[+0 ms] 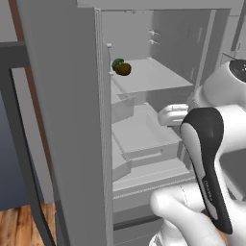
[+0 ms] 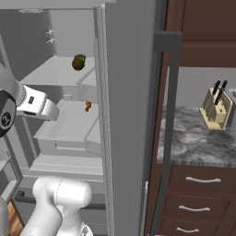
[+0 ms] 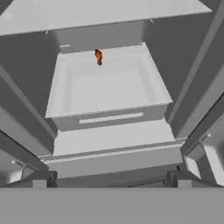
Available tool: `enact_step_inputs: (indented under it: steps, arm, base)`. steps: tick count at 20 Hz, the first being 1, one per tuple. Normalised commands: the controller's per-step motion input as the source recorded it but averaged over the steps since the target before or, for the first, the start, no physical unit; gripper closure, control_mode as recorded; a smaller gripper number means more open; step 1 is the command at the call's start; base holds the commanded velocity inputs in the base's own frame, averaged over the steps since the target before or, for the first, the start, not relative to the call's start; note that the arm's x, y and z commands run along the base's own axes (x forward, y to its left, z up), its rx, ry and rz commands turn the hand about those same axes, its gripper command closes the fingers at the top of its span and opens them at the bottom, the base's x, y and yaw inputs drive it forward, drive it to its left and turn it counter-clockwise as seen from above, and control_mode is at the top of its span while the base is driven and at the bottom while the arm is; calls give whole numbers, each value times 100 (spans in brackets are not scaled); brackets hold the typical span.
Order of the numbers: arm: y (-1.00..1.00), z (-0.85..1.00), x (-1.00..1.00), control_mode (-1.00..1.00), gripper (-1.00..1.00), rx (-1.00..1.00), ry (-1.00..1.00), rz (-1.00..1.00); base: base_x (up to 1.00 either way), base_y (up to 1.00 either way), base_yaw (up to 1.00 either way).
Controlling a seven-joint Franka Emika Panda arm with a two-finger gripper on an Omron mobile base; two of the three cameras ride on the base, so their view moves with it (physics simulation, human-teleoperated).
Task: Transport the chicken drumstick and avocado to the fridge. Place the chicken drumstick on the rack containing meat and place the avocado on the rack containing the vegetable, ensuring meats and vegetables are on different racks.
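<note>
Fridge: I see the fridge (image 1: 72,120) with its doors open, and my arm reaches into the middle of it.
Upper shelf: the avocado (image 1: 124,69) lies on the rack containing the vegetable (image 1: 153,77), touching the vegetable (image 1: 116,63), near the shelf's left edge in the left base view. I judge this pairing is correct, because both are plant food.
Lower level: the chicken drumstick (image 3: 99,57) lies at the far edge of the lower tray (image 3: 105,83), well apart from the two green things and one level under them. So meat and vegetable are on different racks, as the task wants.
Meat: I cannot see other meat on this tray, so I cannot confirm it is the meat rack.
Fingers: the fingers (image 3: 111,179) stand wide apart and hold nothing; they touch nothing and point to the tray from the front.
Progress: in my judgement both things are placed, and only pulling the arm out remains.
</note>
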Motion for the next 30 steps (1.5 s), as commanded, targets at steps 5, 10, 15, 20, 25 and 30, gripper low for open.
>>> enact_step_inputs:
  steps: [5, 10, 15, 20, 25, 30]
  arm:
    - [-11, -7, 0, -100, -100, -2, 0, 7]
    - [0, 0, -33, -100, -100, 0, -2, 0]
    - [0, 0, -14, 100, -100, 0, 0, 0]
    - [0, 0, 0, 100, -100, 0, 0, 0]
    - [0, 0, 0, 100, -100, 0, 0, 0]
    - [0, 0, 0, 100, -100, 0, 0, 0]
  base:
    - [0, 0, 0]
    - [0, 0, 0]
    - [-80, 4, 2]
    - [-100, 8, 0]
    - [-100, -32, -27]
    - [-25, -21, -87]
